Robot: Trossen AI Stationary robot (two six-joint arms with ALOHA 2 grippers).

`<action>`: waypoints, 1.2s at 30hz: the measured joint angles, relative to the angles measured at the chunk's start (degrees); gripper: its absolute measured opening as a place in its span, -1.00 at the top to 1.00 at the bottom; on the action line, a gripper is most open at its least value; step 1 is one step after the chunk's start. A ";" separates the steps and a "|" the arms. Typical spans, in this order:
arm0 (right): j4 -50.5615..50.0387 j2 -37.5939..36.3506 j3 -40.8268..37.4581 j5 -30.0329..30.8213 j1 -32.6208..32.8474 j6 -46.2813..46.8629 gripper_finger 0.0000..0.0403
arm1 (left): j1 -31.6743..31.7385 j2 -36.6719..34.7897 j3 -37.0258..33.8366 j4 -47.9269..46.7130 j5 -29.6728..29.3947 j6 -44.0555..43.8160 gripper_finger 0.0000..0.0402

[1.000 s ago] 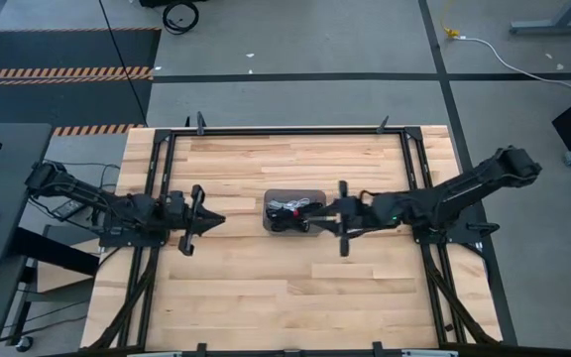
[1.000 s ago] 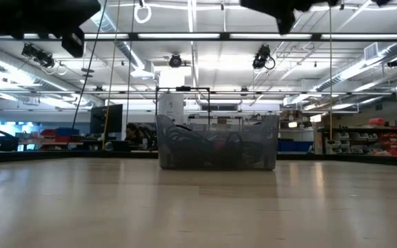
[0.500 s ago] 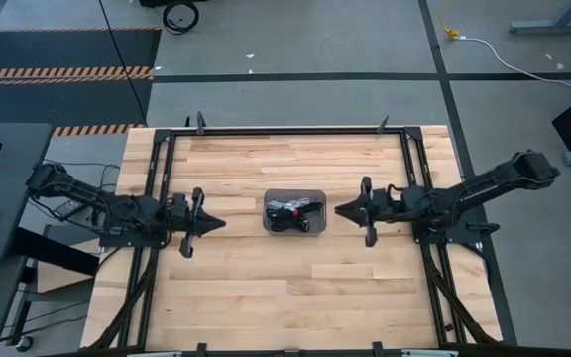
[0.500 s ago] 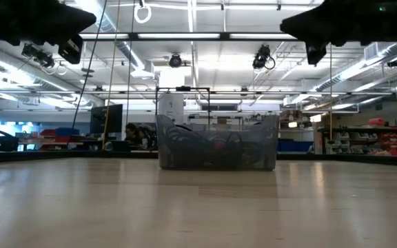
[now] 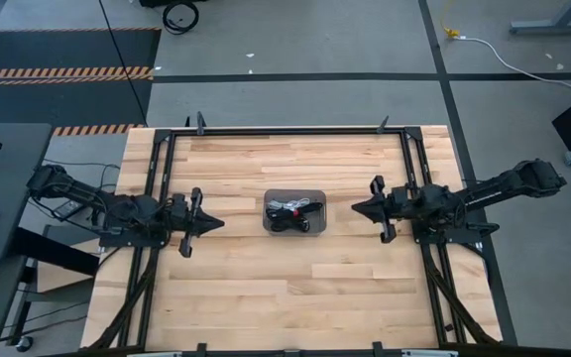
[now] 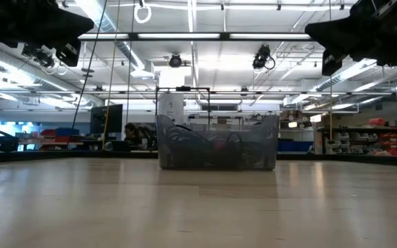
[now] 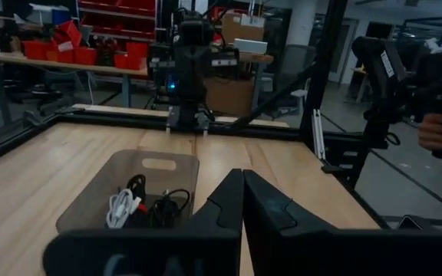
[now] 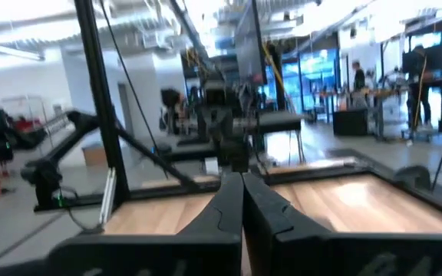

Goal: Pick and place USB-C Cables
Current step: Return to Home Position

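Cables (image 5: 287, 212) lie coiled inside bin (image 5: 310, 195), table centre. Left gripper (image 5: 216, 223) at bin's 9 o'clock, right gripper (image 5: 357, 208) at 3 o'clock. Both well apart from it, fingers pressed together, holding nothing.

Ceiling strip lights (image 6: 185, 36) give bright, even light. From above, the desk (image 5: 256, 293) is evenly lit, with only faint, soft shadows. At desk level the left arm (image 6: 26, 21) and right arm (image 6: 371, 27) are black silhouettes against them. The left claw (image 7: 242, 175) looks dark, unlit; the ceiling (image 8: 29, 31) glares white in the right wrist view.
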 joint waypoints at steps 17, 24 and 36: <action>-22.38 -21.77 -0.17 0.07 0.02 -2.54 0.99 | -0.13 -24.36 0.04 -23.88 -0.61 -4.58 0.95; -27.37 -27.74 -0.15 0.02 0.04 -2.36 0.98 | -1.96 -27.28 0.04 -26.91 -0.59 -2.94 0.95; -28.43 -29.19 -0.15 -1.92 0.04 -2.49 0.97 | -2.93 -27.23 -8.02 -6.59 4.57 6.39 0.96</action>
